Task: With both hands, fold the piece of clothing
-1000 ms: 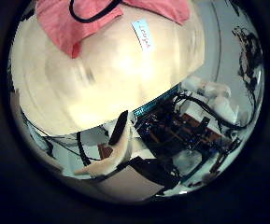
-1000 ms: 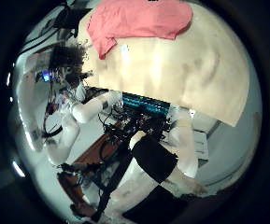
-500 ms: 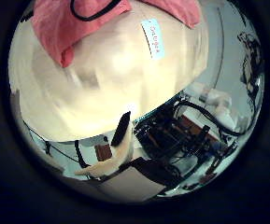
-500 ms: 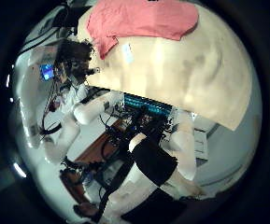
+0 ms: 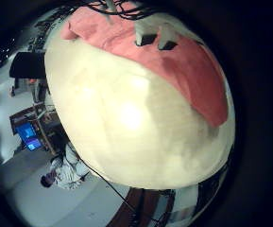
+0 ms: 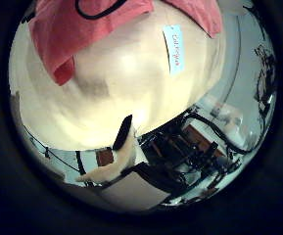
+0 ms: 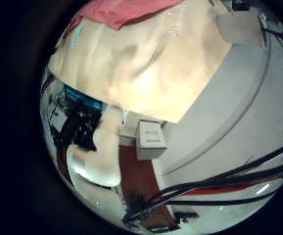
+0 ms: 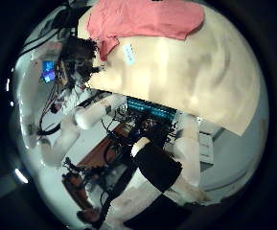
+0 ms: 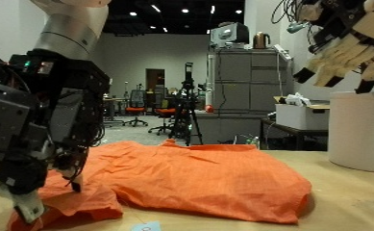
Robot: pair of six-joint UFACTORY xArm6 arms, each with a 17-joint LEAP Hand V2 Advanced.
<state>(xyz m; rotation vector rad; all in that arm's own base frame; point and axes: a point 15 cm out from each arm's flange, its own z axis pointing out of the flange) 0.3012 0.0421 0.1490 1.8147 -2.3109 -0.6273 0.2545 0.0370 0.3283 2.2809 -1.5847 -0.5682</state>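
Wooden table (image 9: 353, 207) bears orange clothing (image 9: 187, 178) (spread flat), cabinets (image 9: 244, 91) behind

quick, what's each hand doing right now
left hand: open, fingers pointing down at the orange garment, gripping nothing
right hand: open, raised above the table, holding nothing

wooden table (image 9: 347, 197), grey cabinet (image 9: 248, 94), white bin (image 9: 362, 130), tripod (image 9: 187, 101)
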